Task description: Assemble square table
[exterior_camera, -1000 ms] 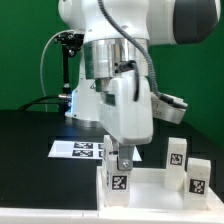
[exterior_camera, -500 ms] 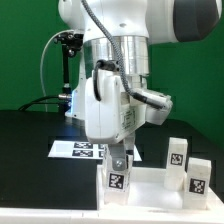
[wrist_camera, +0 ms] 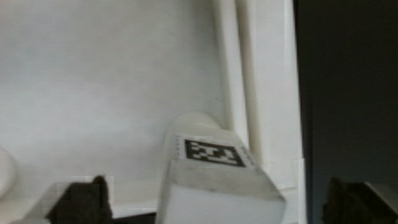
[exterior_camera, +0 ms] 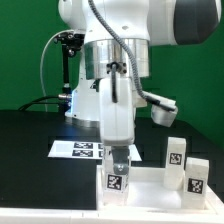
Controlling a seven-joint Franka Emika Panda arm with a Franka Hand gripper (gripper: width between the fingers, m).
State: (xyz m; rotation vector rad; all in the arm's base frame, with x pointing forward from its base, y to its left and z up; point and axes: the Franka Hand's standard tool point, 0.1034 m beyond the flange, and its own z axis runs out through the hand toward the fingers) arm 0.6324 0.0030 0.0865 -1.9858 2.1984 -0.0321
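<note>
The white square tabletop [exterior_camera: 150, 185] lies at the front of the black table. A stubby white leg [exterior_camera: 117, 178] with a tag stands upright at its corner on the exterior view's left. My gripper [exterior_camera: 118, 160] hangs straight down over this leg. In the wrist view the leg [wrist_camera: 214, 175] rises between the two dark fingertips [wrist_camera: 80, 200], with a gap showing on each side, so the gripper [wrist_camera: 222, 205] is open around the leg and not gripping it. Two more tagged legs [exterior_camera: 176, 153] [exterior_camera: 199, 176] stand on the tabletop's right side.
The marker board [exterior_camera: 78, 150] lies flat on the table behind the tabletop, on the exterior view's left. A black stand with cables [exterior_camera: 66, 70] rises at the back left beside the arm's base. A green wall backs the scene.
The hand has turned about its vertical axis above the corner leg. The jaws have spread apart and let go of the leg, which stays upright in place.
</note>
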